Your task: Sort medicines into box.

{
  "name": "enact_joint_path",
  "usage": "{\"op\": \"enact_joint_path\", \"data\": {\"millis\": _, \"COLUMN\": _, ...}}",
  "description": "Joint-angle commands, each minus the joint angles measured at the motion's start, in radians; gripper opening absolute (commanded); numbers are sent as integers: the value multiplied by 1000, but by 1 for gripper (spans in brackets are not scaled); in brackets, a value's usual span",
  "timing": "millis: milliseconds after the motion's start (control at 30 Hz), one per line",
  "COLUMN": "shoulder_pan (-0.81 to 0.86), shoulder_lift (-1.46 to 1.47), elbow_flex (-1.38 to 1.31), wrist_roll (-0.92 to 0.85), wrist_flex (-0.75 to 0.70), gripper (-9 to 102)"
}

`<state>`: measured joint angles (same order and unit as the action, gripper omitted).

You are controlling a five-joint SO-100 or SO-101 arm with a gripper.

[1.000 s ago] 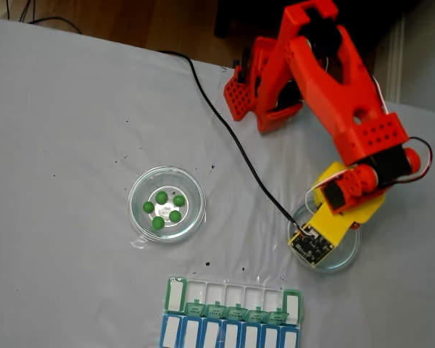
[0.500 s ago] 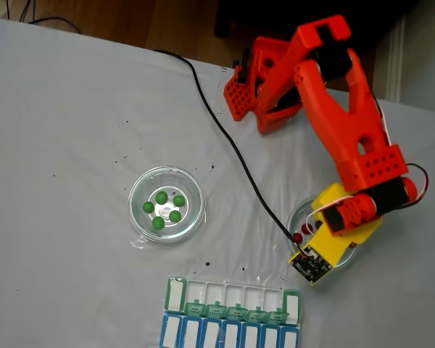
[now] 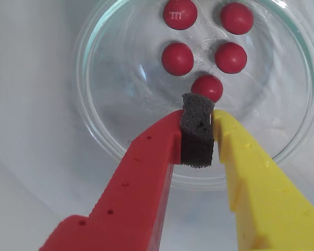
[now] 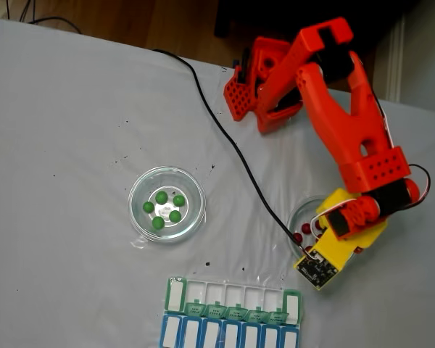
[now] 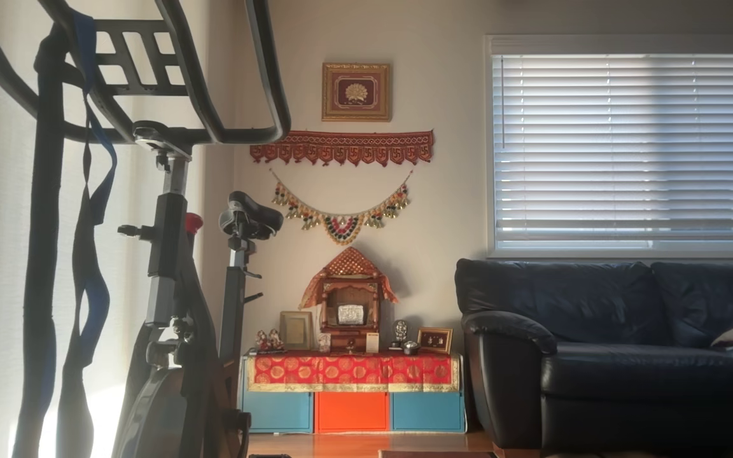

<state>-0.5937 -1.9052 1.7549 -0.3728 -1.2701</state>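
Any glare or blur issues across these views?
Wrist view: sharp red balls, glare on the glass dish rim, its edges washed out. Fixed view: soft, even light on the white tablecloth. Other view: backlit by the blinds, dark sofa.

My gripper point(image 3: 199, 112) pairs one red finger point(image 3: 136, 188) with one yellow finger point(image 3: 261, 193), a charcoal-grey foam pad point(image 3: 197, 133) between them. Five glossy red medicines point(image 3: 178, 58) lie in a clear glass dish point(image 3: 102, 120); five green medicines point(image 4: 163, 206) lie in a second clear dish point(image 4: 138, 192). My arm point(image 4: 341, 109) is orange-red, its cable point(image 4: 225, 130) black. The box point(image 4: 235, 297) is green and white, beside a blue-and-white row point(image 4: 228, 333), on a pale grey bench point(image 4: 72, 109) flecked with dark specks.
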Motion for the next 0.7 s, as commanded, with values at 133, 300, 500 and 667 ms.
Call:
{"op": "enact_joint_path", "data": {"millis": 133, "shoulder_pan": -29, "shoulder_lift": -25, "elbow_flex": 31, "wrist_roll": -43, "wrist_flex": 28, "gripper": 6}}
{"op": "enact_joint_path", "data": {"millis": 300, "shoulder_pan": -38, "shoulder_lift": -41, "elbow_flex": 71, "wrist_roll": -74, "wrist_flex": 37, "gripper": 9}}
{"op": "enact_joint_path", "data": {"millis": 500, "shoulder_pan": -44, "shoulder_lift": -35, "elbow_flex": 97, "wrist_roll": -100, "wrist_flex": 52, "gripper": 13}}
{"op": "enact_joint_path", "data": {"millis": 667, "shoulder_pan": -46, "shoulder_lift": -17, "elbow_flex": 97, "wrist_roll": -109, "wrist_flex": 57, "gripper": 16}}
